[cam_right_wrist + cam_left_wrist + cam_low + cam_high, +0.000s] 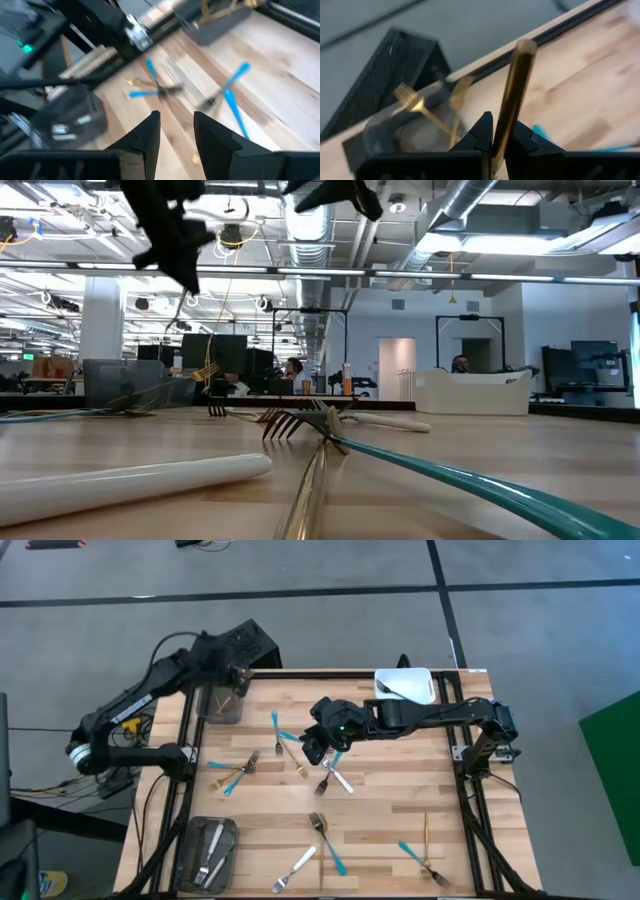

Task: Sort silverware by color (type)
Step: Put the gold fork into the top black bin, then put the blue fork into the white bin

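Note:
My left gripper (237, 675) hovers over the clear tray (220, 705) at the table's far left, shut on a gold utensil (512, 95). Two gold forks (427, 112) lie in that tray. My right gripper (176, 131) is open above the table's middle, over a cluster of blue-handled forks (232, 97) and a white-handled one (338, 778). More blue, gold and white pieces lie scattered across the wood, such as a gold fork (318, 825) and a white one (295, 868). The right gripper touches nothing. My left gripper pinches the gold utensil by its handle (502, 135) between the two fingers. The handle lies along the fingers, and its rounded free end (525, 47) sticks out past their tips. It is lifted clear above the tray; its other end is hidden behind the gripper.
A second tray (210, 850) at the near left corner holds silver forks. A white bin (405, 685) stands at the far edge, and a dark mesh box (248, 643) just beyond the far left corner. A black frame (470, 790) borders the table's sides.

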